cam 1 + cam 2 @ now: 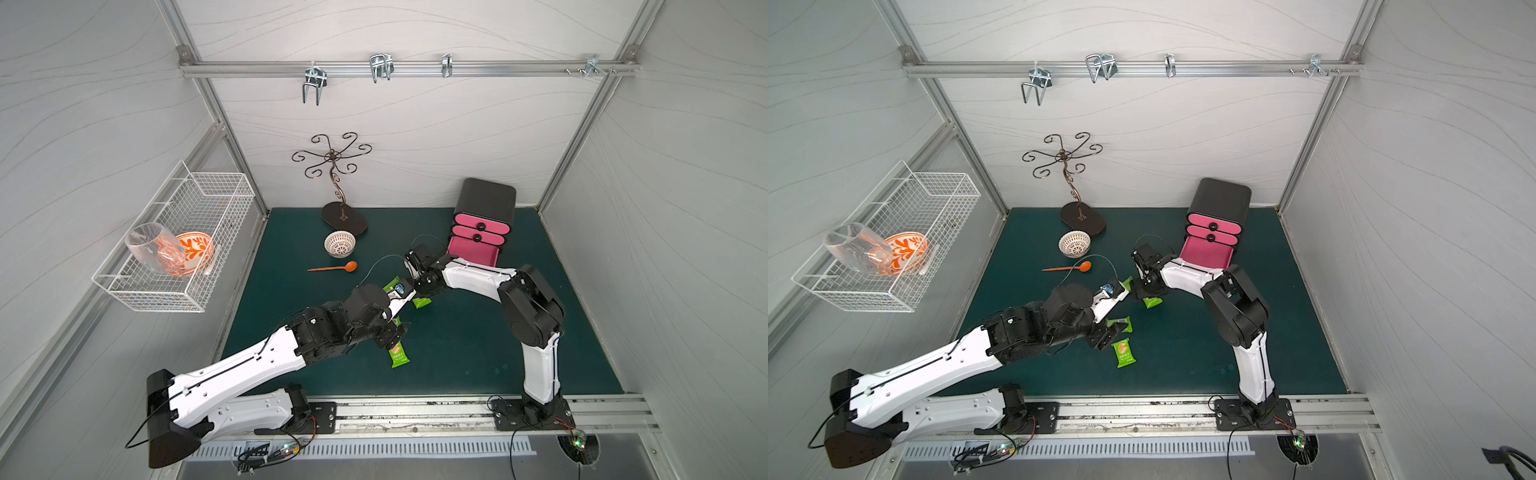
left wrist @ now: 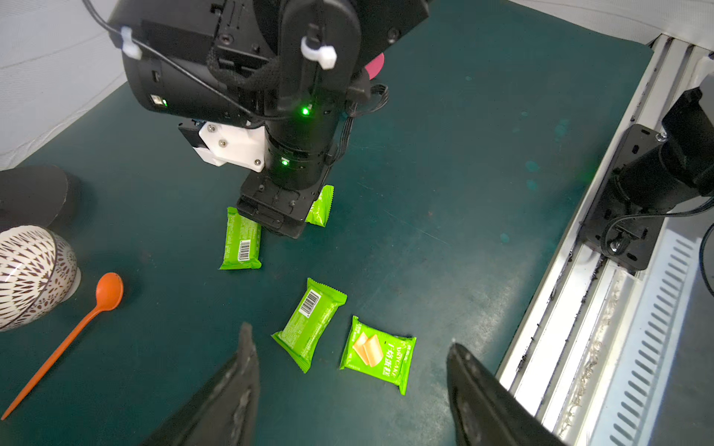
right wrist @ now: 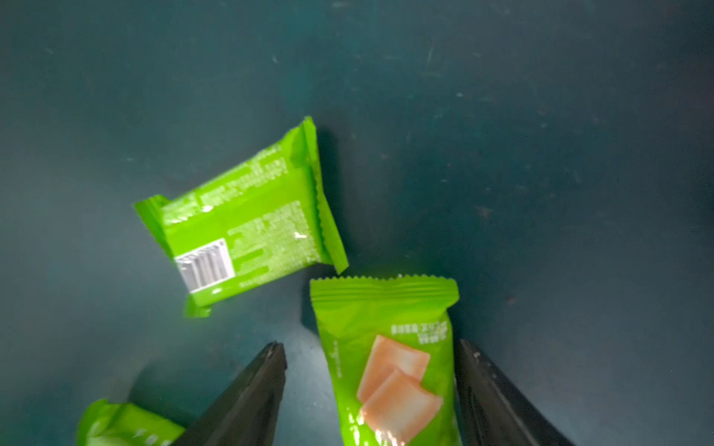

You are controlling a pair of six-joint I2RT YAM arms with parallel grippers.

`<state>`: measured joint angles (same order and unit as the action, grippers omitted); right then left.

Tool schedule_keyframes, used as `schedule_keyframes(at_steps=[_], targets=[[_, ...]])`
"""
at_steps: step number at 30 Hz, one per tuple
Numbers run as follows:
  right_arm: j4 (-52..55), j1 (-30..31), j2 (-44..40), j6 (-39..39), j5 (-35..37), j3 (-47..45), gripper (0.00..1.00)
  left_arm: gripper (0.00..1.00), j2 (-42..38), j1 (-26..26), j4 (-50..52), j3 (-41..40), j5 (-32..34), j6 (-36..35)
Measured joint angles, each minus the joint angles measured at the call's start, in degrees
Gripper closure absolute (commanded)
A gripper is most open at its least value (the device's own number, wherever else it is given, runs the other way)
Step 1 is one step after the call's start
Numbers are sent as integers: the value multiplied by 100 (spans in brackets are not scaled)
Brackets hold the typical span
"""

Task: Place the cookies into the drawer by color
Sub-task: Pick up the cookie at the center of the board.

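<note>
Worktop point(image 1: 478, 365): dark green mat in a white-walled booth; in both top views the two arms meet over its middle.
Drawer unit point(image 1: 1219, 199): black, at the far right; its top two pink fronts are shut, so their contents are hidden.
Bottom drawer point(image 1: 1208, 253): pulled open toward the near side; no packet shows on the pink floor in view.
Cookies point(image 1: 1124, 352): four bright green packets in sight, all lying on the worktop around the middle, apart from the drawer. No black or white one is visible.
Other items: patterned bowl point(image 1: 340, 243) and orange spoon point(image 1: 332, 268), left of the packets.
Left wrist view, left gripper point(image 2: 349, 338): jaws wide and empty, over the near packets. The picture-side packet point(image 2: 378, 355) and barcode-side packet point(image 2: 311, 324) lie flat just ahead of them.
Right wrist view, right gripper point(image 3: 371, 347): jaws wide, one on either side of a face-up packet point(image 3: 386, 367) that lies on the mat; not closed on it.
Progress: likely early for the greens, with the drawer open, none inside and four left to carry. Whether other colours are already stowed cannot be told.
</note>
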<state>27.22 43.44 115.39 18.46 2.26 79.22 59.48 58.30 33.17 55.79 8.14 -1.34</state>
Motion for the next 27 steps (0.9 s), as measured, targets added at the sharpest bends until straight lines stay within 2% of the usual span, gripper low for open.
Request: schedule_keyframes(at_steps=[4,8,19,23,27], targets=[[136,166,0,-153,341,-28,33,22,0,-2,-2,0,55,-63],[317,330,9,-264,713,-33,47,22,2,-2,-4,0,59,-68],[675,378,-22,-85,970,63,67,22,26,-2,-4,0,-2,-57],[807,184,-398,68,929,-103,68,22,28,-2,-4,0,0,-57],[774,-348,-1204,310,817,-385,67,22,59,-2,-7,0,-2,-55]])
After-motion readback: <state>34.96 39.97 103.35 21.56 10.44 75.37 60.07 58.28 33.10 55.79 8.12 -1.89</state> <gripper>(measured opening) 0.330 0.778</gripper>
